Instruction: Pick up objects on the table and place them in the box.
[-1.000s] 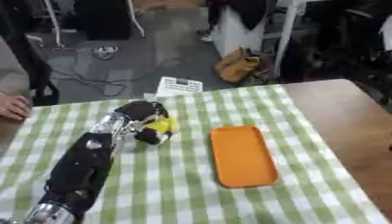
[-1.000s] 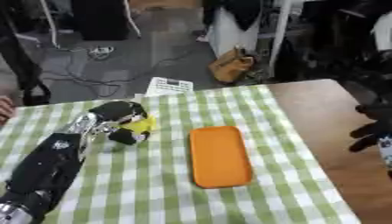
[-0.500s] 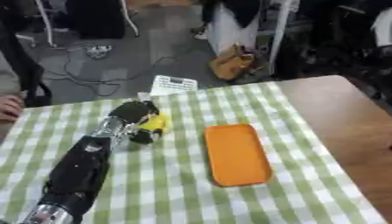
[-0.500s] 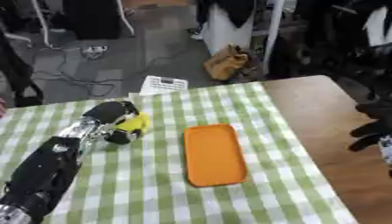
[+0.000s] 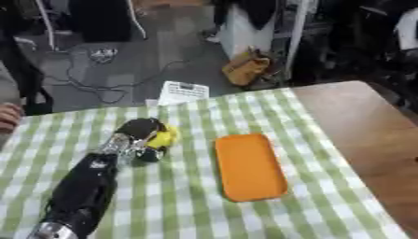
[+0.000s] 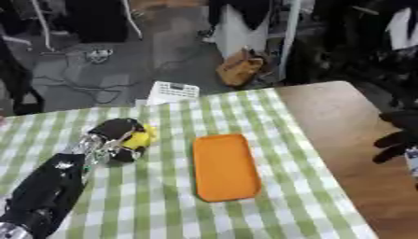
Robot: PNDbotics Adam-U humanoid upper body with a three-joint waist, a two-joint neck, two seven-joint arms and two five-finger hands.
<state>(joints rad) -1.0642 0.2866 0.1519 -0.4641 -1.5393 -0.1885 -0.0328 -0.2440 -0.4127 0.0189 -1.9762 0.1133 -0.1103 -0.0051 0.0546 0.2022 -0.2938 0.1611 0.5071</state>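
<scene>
Fingers of the robot's black left hand [image 5: 139, 133] are curling round a small yellow object [image 5: 163, 138] on the left part of the green-and-white checked tabletop [image 5: 188, 200], the arm reaching in from the near left corner. Just to the right, apart from the hand, a flat orange rounded-rectangle tray [image 5: 249, 166] is lying lengthwise on the cloth, and a white box-like item [image 6: 172, 91] is sitting at the far edge. At the right edge of the right eye view, the right hand [image 6: 398, 135] is hovering over bare brown wood with dark fingers partly curled, holding nothing.
</scene>
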